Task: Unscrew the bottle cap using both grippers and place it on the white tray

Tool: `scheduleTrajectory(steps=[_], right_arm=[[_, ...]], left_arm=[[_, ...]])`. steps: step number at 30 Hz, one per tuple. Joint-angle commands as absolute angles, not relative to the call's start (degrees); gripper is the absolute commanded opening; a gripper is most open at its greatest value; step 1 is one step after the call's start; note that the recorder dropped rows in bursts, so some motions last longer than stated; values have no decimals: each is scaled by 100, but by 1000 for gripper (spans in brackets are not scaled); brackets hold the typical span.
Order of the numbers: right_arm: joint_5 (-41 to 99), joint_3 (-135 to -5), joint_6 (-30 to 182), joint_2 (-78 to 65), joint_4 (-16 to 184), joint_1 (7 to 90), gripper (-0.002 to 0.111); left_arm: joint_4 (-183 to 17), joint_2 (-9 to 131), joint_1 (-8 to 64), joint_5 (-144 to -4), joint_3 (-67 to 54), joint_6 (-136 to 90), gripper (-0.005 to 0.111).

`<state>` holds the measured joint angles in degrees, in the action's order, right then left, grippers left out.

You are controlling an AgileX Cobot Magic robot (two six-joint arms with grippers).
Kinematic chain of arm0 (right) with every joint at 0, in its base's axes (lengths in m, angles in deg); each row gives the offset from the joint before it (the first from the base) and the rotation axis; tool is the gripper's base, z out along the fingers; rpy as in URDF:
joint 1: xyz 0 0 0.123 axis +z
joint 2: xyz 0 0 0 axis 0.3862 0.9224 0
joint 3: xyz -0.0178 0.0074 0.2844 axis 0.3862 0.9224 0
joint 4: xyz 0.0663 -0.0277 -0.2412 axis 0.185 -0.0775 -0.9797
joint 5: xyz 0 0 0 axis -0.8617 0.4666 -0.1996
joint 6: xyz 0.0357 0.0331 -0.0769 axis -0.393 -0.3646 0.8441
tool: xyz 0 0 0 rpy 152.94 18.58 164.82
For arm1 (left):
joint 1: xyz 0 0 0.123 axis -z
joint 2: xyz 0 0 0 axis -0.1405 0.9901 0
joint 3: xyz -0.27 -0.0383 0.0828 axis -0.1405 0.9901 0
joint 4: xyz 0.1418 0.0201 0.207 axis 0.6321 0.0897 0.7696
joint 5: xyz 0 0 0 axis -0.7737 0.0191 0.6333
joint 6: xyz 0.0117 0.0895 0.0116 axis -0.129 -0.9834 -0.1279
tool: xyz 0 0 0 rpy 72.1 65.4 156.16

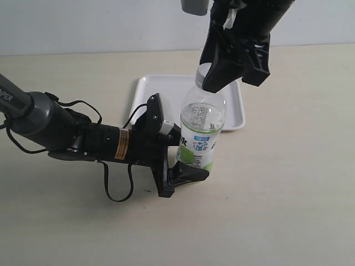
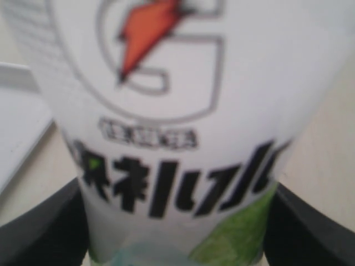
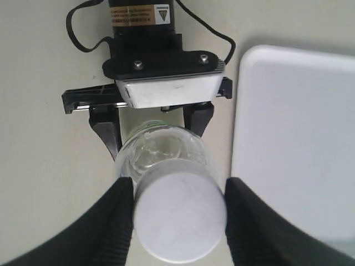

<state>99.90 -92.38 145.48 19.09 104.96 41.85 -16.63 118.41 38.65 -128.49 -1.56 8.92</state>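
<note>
Left gripper (image 1: 188,151) is clamping bottle (image 1: 202,119) steady; right gripper (image 3: 178,185) is pinching cap (image 3: 180,219) for unscrewing; tray (image 1: 166,91) at twelve o'clock.

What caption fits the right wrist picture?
Black right gripper pinches the round white plastic cap atop a clear plastic bottle.

- I see the bottle (image 1: 202,133) standing upright on the table (image 1: 288,194), near mid-scene in the exterior view.
- The tray (image 1: 233,119) lies flat on the table behind the bottle, at 12 to 1 o'clock, near it but apart.
- The cap (image 3: 180,216) sits on top of the bottle's neck.
- My left gripper (image 1: 186,155) reaches in from 9 o'clock, low over the table. One finger is at 6 o'clock of the bottle's lower half and one at 12 o'clock, both touching it.
- My right gripper (image 3: 180,221) hangs above, coming in from 1 o'clock, with a finger against either side of the cap.
</note>
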Motion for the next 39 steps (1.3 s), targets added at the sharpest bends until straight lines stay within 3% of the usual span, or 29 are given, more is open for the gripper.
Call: scheduleTrajectory(steps=[1, 8, 19, 25, 30, 39], right_arm=[[9933, -9301, 15032, 1898, 10389, 4201, 0], [9933, -9301, 14563, 1898, 10404, 4201, 5], [9933, -9301, 14263, 1898, 10603, 4201, 48], [9933, -9301, 13872, 1898, 10629, 4201, 62], [9933, -9301, 13666, 1898, 10629, 4201, 68], [9933, -9301, 12863, 1802, 10738, 4201, 69]], left_arm=[[-1728, 11748, 3885, -13067, -172, 914, 0], [-1728, 11748, 3885, -13067, -172, 914, 0], [-1728, 11748, 3885, -13067, -172, 914, 0], [-1728, 11748, 3885, -13067, -172, 914, 0], [-1728, 11748, 3885, -13067, -172, 914, 0], [-1728, 11748, 3885, -13067, -172, 914, 0]])
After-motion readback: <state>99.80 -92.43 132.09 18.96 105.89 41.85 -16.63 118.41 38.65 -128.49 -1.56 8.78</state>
